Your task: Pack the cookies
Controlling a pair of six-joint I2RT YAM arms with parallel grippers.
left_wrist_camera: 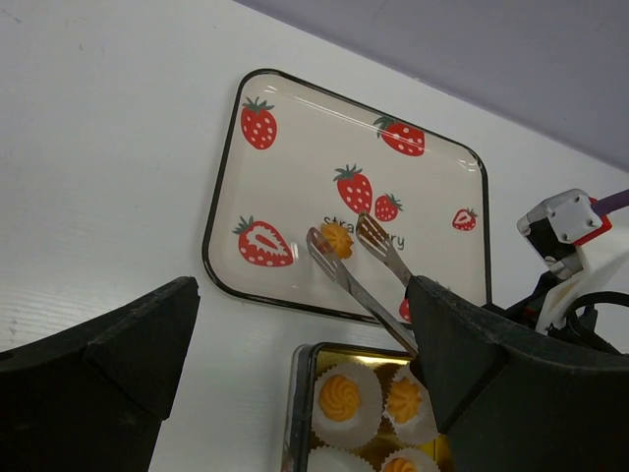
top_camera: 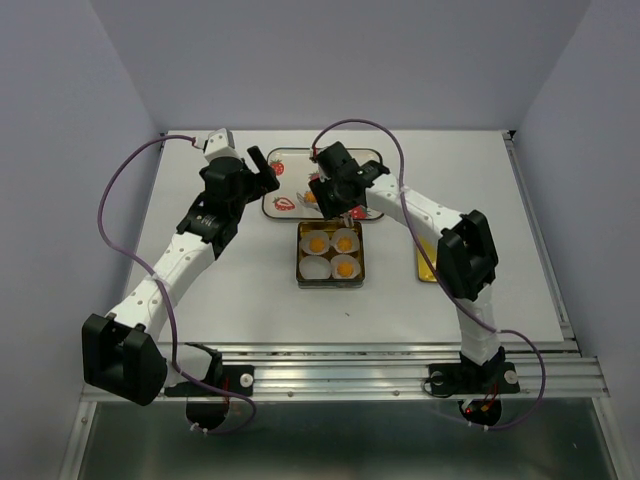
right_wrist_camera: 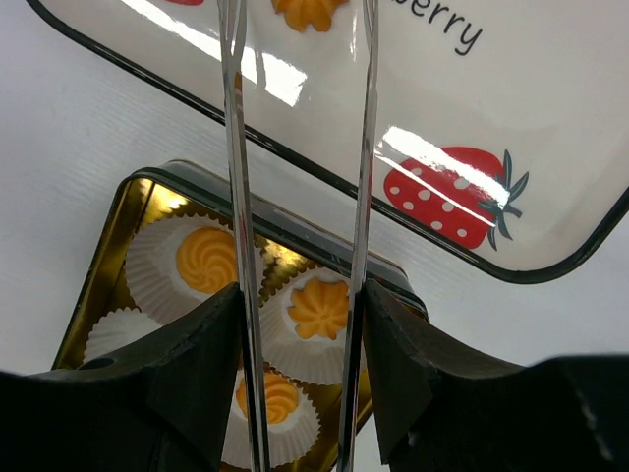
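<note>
My right gripper (top_camera: 341, 190) (right_wrist_camera: 300, 315) is shut on a pair of metal tongs (right_wrist_camera: 234, 197) (left_wrist_camera: 354, 280). The tong tips straddle one orange cookie (left_wrist_camera: 337, 239) (right_wrist_camera: 307, 10) lying on the strawberry-print tray (left_wrist_camera: 221, 197) (top_camera: 280, 200); I cannot tell if they touch it. The square gold tin (top_camera: 301, 262) (right_wrist_camera: 98, 285) holds paper cups. Three cups each hold a cookie (right_wrist_camera: 207, 259) (right_wrist_camera: 319, 307) (right_wrist_camera: 267, 396); the near-left cup (top_camera: 317, 267) (right_wrist_camera: 118, 329) is empty. My left gripper (top_camera: 262, 170) (left_wrist_camera: 300, 295) is open and empty, above the tray's left edge.
A flat gold lid (top_camera: 428, 262) lies right of the tin, partly under the right arm. The white table (top_camera: 250, 300) has bare surface left of and in front of the tin. Grey walls enclose the table.
</note>
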